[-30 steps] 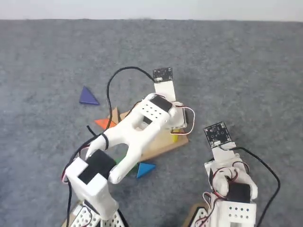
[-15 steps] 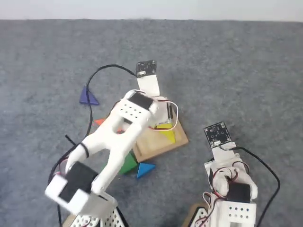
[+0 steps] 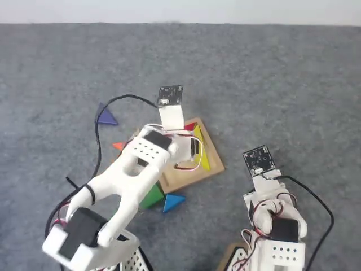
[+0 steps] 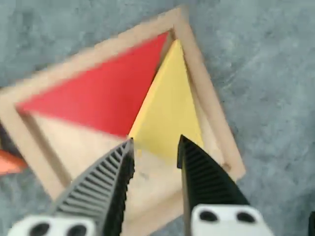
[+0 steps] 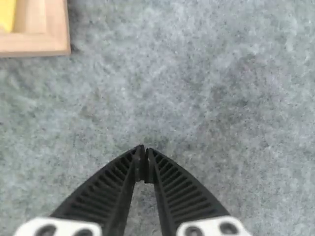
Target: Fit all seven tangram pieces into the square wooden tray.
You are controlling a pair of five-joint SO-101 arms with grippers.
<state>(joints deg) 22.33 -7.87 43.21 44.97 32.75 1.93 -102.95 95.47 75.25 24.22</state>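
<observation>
While right gripper idles closed over carpet, blue triangle, green piece lie loose beside tray. Left gripper, ajar, empty, has backed off yellow triangle, now tilted beside red triangle inside tray: 2 visibly placed. Purple triangle farthest.

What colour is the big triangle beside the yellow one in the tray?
Red triangle; clearest in the left wrist view.

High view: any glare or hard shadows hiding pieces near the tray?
High view: even light, no glare or hard shadows on the tray or blue triangle. Left wrist view: red triangle and yellow triangle evenly lit. Right wrist view: flat light on the carpet.
</observation>
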